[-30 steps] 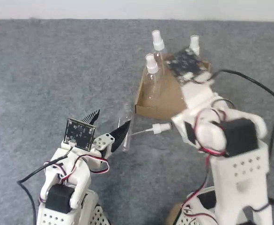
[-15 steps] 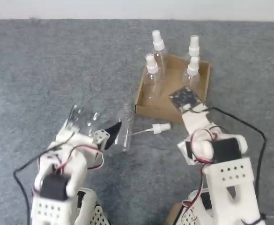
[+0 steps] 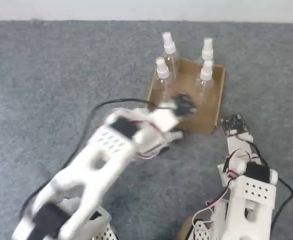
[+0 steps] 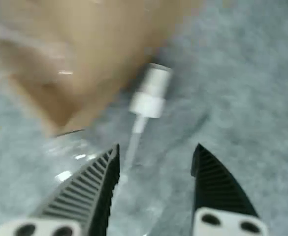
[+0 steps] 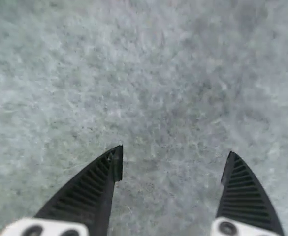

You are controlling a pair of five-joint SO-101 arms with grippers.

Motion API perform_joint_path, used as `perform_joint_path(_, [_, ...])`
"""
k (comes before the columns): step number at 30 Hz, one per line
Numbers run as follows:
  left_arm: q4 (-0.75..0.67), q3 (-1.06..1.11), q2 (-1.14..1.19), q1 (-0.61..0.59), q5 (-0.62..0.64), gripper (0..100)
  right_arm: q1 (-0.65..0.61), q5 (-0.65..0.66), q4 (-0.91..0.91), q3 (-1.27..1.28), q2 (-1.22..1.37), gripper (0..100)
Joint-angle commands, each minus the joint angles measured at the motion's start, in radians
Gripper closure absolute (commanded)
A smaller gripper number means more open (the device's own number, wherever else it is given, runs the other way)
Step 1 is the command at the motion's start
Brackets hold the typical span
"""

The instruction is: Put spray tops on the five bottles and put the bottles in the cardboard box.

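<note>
Four capped bottles (image 3: 162, 80) stand upright in the cardboard box (image 3: 214, 107), which sits toward the far edge of the grey worktop (image 3: 61, 65), right of its middle. Two of them are at the box's far wall and two are nearer its middle. Each one carries a white sprayer.

Just outside the box's near wall, a loose spray top (image 4: 151, 93) lies flat on the worktop with its thin tube pointing away from the box. The left arm (image 3: 111, 145) stretches from the near edge across to that wall. The left hand (image 4: 157, 147) hangs above the spray top with its fingers set moderately apart and holding nothing, and the tube runs toward the gap between them. A clear uncapped bottle (image 4: 65, 147) lies on the worktop beside one finger, close to the box wall, but it is too blurred to tell whether the two touch.

The right arm (image 3: 246, 190) stands at the near edge, off the box's near right corner. The right hand (image 5: 173, 157) is spread wide over bare worktop, gripping nothing.
</note>
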Motion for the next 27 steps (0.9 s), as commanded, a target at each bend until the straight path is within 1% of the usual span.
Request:
perform_joint_path(1, [-0.018,-0.202,0.281,0.077,-0.012,79,0.021,0.012,-0.105,0.071,-0.035,72.5])
perform_joint_path(5, [-0.018,-0.326,0.42,0.075,0.006,79,0.016,-0.006,-0.165,0.132,-0.035,72.5])
perform_joint_path(7, [-0.018,-0.372,0.46,0.075,0.009,79,0.018,-0.046,-0.197,0.153,-0.035,72.5])
perform_joint_path(11, [-0.021,-0.423,0.516,0.075,0.014,79,0.021,-0.057,-0.214,0.17,-0.035,72.5])
perform_joint_path(19, [-0.078,-0.429,0.592,0.048,0.008,79,0.019,-0.058,-0.217,0.176,-0.035,72.4])
perform_joint_path(27, [-0.118,-0.424,0.637,0.054,0.008,79,0.018,-0.058,-0.217,0.176,-0.035,72.4])
